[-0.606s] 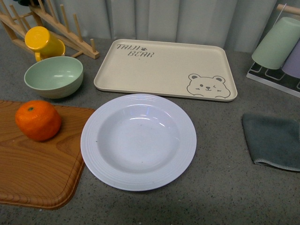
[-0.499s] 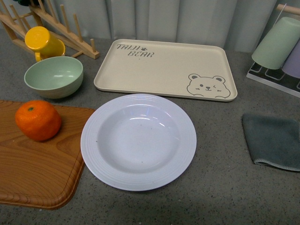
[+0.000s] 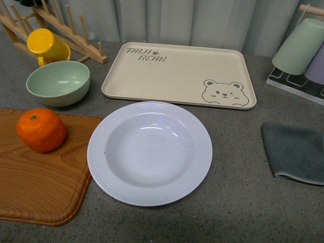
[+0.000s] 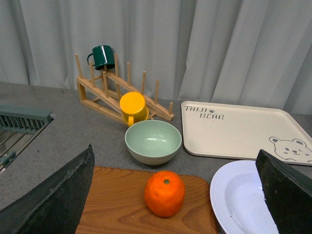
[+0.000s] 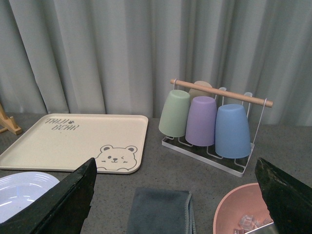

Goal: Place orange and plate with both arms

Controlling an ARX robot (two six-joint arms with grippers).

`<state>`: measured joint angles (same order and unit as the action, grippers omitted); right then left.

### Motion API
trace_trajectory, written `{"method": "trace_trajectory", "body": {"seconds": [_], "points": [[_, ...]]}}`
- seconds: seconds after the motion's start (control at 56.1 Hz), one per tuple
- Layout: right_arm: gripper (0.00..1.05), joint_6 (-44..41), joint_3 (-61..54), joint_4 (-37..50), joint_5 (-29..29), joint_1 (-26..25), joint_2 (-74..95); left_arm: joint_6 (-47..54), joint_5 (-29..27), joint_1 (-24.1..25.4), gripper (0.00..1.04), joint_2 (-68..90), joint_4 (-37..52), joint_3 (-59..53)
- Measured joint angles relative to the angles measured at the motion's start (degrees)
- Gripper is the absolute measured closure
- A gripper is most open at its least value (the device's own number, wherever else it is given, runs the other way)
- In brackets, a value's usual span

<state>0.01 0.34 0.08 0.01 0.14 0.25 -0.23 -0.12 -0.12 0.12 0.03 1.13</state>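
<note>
With my left gripper (image 4: 174, 151) and right gripper (image 5: 175, 166) both spread wide and empty, the plate (image 3: 149, 152) lies just before the bear tray (image 3: 179, 71) and the orange (image 3: 41, 130) sits on the wooden board (image 3: 40, 182) off that tray's near-left corner, where an off-centre pinch could roll it away.

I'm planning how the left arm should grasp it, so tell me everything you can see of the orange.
The orange is small, round and bright orange, with a finely dimpled, slightly glossy peel and a tiny green stem dimple on top. It looks whole and unpeeled. It sits on the wooden cutting board, near its far edge, and touches nothing else. The pale green bowl stands behind it and the plate lies to its right, both apart from it.
</note>
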Motion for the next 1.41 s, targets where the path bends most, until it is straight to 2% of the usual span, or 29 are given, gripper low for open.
{"method": "trace_trajectory", "body": {"seconds": [1.408], "points": [[0.09,0.00,0.00,0.02,0.00,0.00,0.00,0.00,0.00,0.00,0.07,0.00,0.00,0.00]]}}
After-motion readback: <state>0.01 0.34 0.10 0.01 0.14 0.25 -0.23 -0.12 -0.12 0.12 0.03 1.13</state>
